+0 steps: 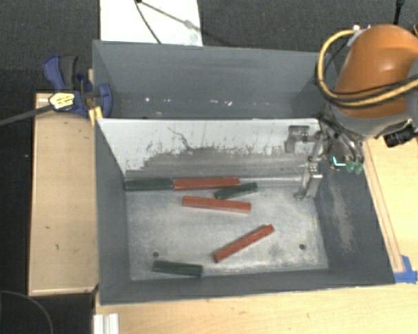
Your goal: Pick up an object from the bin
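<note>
My gripper (302,165) hangs at the bin's back right corner, just above the floor, fingers apart with nothing between them. The loose things nearest to it lie to its left. A short dark green stick (235,191) rests at a slight tilt. A long red stick (205,183) lies against the foot of the back wall. Another red stick (216,204) lies flat just in front of these. A third red stick (243,243) lies diagonally on the floor, in front of the gripper and to its left. None of them touches the gripper.
A dark green stick (148,184) lies end to end with the long red one at the back left. Another dark green stick (177,268) lies near the front left corner. The arm's orange cover and cables hang over the bin's right rim.
</note>
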Controlling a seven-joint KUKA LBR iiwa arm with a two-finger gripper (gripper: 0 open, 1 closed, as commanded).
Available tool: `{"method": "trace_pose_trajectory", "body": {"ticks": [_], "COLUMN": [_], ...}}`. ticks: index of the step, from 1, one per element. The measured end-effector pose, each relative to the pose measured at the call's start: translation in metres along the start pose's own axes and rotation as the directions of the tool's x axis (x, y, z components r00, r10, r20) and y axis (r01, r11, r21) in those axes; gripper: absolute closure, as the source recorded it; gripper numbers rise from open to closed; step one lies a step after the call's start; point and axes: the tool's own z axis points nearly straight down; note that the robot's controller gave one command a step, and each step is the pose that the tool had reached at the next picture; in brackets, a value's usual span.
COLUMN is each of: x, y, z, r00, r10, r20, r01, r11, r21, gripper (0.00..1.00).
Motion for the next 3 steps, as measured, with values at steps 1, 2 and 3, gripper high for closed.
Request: {"method": "trace_pose_trajectory", "body": {"ticks": [1,2,3], "x": [0.078,0.11,0.095], "y": [0.082,0.089,0.059], "z": [0.16,0.125,0.117], "r00": [0.999,0.958,0.969], "r10": [-0.035,-0.288,-0.246], "r20": [-0.002,0.003,0.009], "r01": [0.035,0.288,0.246], "r11": [0.999,0.958,0.969], "r21": [-0.002,0.001,0.003], "gripper": [0.0,0.0,0.0]}}
